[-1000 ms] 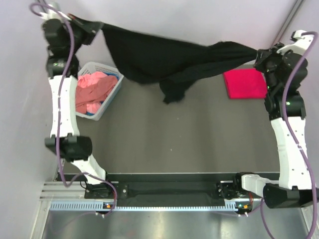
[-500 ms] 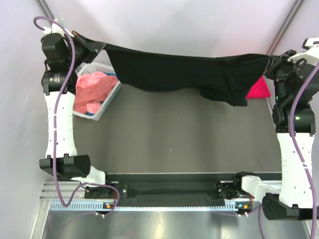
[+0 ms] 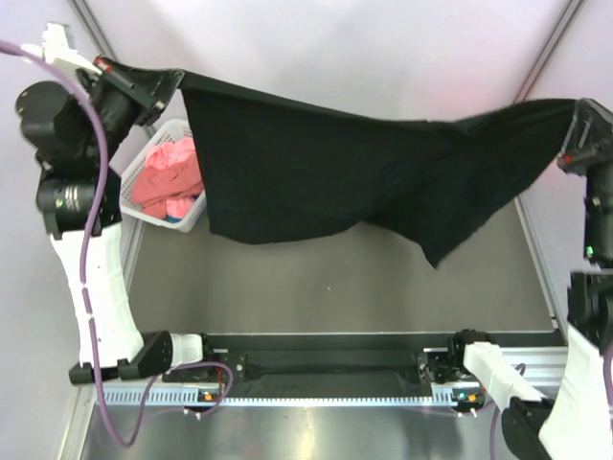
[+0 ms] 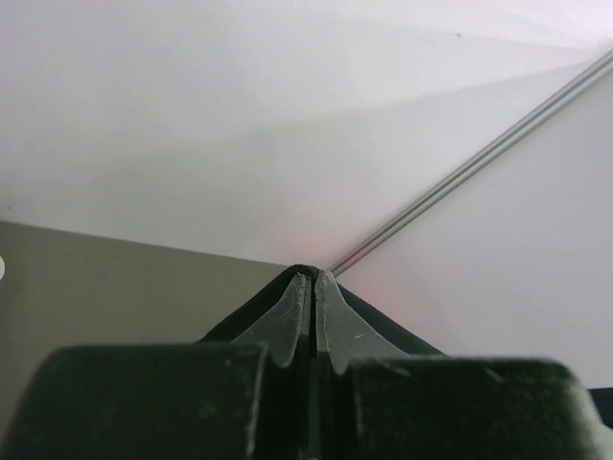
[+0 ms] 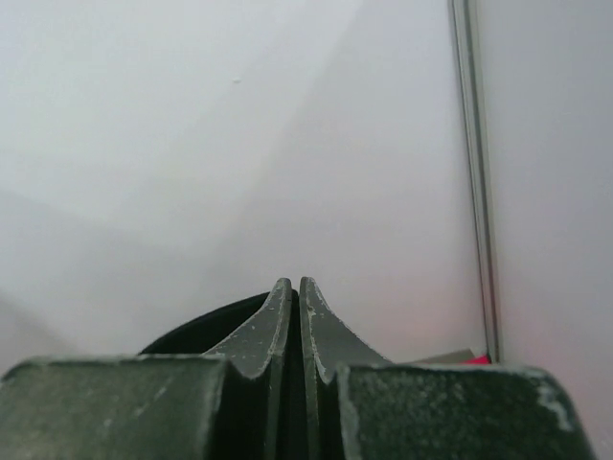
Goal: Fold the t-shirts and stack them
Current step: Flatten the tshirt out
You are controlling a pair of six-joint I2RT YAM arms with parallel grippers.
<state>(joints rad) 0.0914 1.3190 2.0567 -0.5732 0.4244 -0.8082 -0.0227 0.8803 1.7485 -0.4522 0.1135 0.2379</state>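
The black t-shirt (image 3: 326, 172) hangs stretched in the air between both arms, high above the table. My left gripper (image 3: 172, 81) is shut on its left corner; in the left wrist view black cloth (image 4: 383, 331) shows round the closed fingertips (image 4: 314, 278). My right gripper (image 3: 573, 107) is shut on its right corner; black cloth (image 5: 206, 326) shows beside the closed fingertips (image 5: 295, 284). A loose part of the shirt droops at lower right (image 3: 450, 235). Salmon pink shirts (image 3: 165, 177) with a bit of blue lie in the basket. A sliver of red (image 5: 476, 360) shows in the right wrist view.
The white lattice basket (image 3: 192, 211) stands at the back left of the grey table (image 3: 345, 287). Pale walls close in at the back and both sides. The arm bases and a rail run along the near edge (image 3: 326, 369).
Both arms have risen and spread apart, lifting the black shirt higher and pulling it wider and flatter. The red shirt at the right is now hidden behind the black cloth.
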